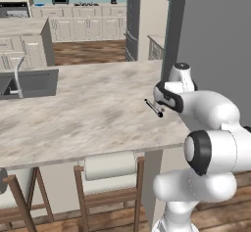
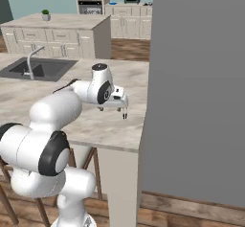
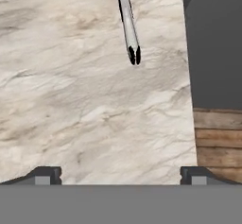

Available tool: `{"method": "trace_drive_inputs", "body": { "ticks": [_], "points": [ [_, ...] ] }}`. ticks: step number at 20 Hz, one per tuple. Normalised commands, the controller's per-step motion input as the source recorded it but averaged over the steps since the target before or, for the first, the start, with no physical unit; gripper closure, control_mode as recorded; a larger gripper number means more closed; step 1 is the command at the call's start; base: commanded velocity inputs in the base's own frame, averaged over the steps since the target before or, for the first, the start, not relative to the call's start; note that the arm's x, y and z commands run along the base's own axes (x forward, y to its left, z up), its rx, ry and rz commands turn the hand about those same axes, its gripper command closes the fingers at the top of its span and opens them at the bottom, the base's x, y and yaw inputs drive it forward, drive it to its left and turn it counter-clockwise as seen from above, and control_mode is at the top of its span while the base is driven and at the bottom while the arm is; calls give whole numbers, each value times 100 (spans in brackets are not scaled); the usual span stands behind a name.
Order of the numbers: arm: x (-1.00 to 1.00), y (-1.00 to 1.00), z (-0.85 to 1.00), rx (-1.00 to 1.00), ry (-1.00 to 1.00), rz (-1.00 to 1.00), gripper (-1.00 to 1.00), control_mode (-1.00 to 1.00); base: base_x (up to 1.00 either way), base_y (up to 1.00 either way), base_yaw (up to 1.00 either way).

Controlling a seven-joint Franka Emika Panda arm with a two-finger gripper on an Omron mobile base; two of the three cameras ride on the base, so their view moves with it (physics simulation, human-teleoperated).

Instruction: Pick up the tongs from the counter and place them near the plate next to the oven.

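The tongs (image 1: 153, 108) are lying flat on the marbled tabletop (image 1: 93, 113), near its right end and just left of the robot's wrist in the left base view. From the hand camera, the tongs (image 3: 128, 24) are showing as a slim pale stick with dark edges and a dark split end, resting on the stone toward the top of the picture, well apart from the 2 fingertips (image 3: 45, 175) at the bottom.

The hand (image 2: 123, 111) is hovering over the right part of the tabletop, close to its edge beside the tall grey wall panel (image 2: 196, 87), with its fingers pointing down. Its jaws are standing wide apart and nothing is sitting between them. The hand is not touching the tongs.

The dark inset sink (image 1: 29, 83) with its grey curved faucet (image 1: 17, 77) is sitting at the left end of the tabletop, far from the tongs. 2 wooden stools (image 1: 110, 187) are standing under the near edge of the tabletop.
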Motion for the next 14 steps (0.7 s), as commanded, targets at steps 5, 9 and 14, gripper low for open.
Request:
{"method": "trace_drive_inputs", "body": {
  "ticks": [5, 9, 14],
  "points": [
    [26, -18, -22, 2, 2, -19, -100, -100, 0, 0, 0],
    [22, -3, -14, 3, 0, -18, -100, -100, 0, 0, 0],
    [32, 0, -21, 6, 0, -9, -100, -100, 0, 0, 0]
  ]
}}
